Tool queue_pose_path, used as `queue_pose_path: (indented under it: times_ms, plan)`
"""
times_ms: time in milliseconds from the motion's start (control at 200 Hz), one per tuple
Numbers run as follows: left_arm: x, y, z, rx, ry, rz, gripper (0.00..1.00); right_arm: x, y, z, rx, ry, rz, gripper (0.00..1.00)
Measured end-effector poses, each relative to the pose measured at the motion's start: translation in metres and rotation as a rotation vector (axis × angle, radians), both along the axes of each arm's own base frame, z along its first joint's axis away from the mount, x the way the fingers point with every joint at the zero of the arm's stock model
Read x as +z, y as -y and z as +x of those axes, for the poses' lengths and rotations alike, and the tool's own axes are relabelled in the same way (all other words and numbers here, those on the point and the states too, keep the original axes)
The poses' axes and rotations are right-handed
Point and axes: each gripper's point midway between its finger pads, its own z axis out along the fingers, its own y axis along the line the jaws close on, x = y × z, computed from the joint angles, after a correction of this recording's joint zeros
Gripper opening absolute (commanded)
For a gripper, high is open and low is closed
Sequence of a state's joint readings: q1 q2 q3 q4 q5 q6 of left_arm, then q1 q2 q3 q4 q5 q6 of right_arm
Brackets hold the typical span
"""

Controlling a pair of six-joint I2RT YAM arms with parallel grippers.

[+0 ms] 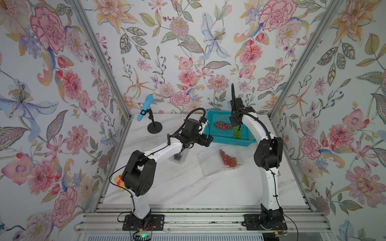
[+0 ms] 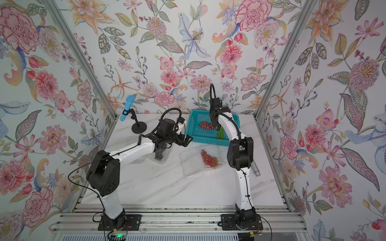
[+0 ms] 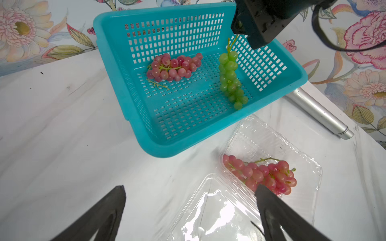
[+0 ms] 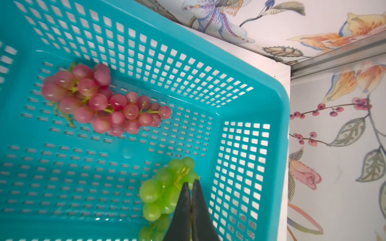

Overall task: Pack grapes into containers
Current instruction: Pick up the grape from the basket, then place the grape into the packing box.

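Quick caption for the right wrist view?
Right gripper shut on the green grapes by the stem, in the teal basket, red grapes alongside.

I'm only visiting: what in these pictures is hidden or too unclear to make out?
- Dark grapes: both top views, the left arm covers most of them.
- Orange card: top view, the left arm hides part; print too small to read.
- Green grapes: right wrist view, the bottom edge cuts the bunch off; whether it touches the basket floor is unclear.
- Silver tube: top view, the right arm hides one end.
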State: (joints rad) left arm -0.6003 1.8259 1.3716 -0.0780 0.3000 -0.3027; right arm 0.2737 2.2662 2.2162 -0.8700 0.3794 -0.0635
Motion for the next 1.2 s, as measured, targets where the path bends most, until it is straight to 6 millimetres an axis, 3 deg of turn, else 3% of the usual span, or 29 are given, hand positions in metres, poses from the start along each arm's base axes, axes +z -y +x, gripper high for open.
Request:
queue_pose_path:
  times_ms: [340,550,661,811,996,1201]
  plan:
    - [0.017,-0.013,-0.020,-0.003,0.044,-0.032,1.00,0.071,-0.047,-0.048,0.068,0.094,0.099,0.00]
    - [0.034,-0.024,-0.037,-0.006,0.093,-0.068,1.00,0.125,-0.067,-0.094,0.117,0.172,0.171,0.00]
    - [0.039,-0.031,-0.050,-0.008,0.114,-0.082,1.00,0.137,-0.075,-0.120,0.142,0.188,0.192,0.00]
    - [0.042,-0.035,-0.063,-0.018,0.139,-0.100,1.00,0.124,-0.080,-0.155,0.158,0.153,0.194,0.00]
    - [0.037,-0.021,-0.081,-0.062,0.136,-0.104,1.00,0.078,-0.076,-0.191,0.147,0.055,0.170,0.00]
    - [0.030,-0.015,-0.098,-0.073,0.143,-0.130,1.00,0.040,-0.066,-0.207,0.116,-0.012,0.164,0.00]
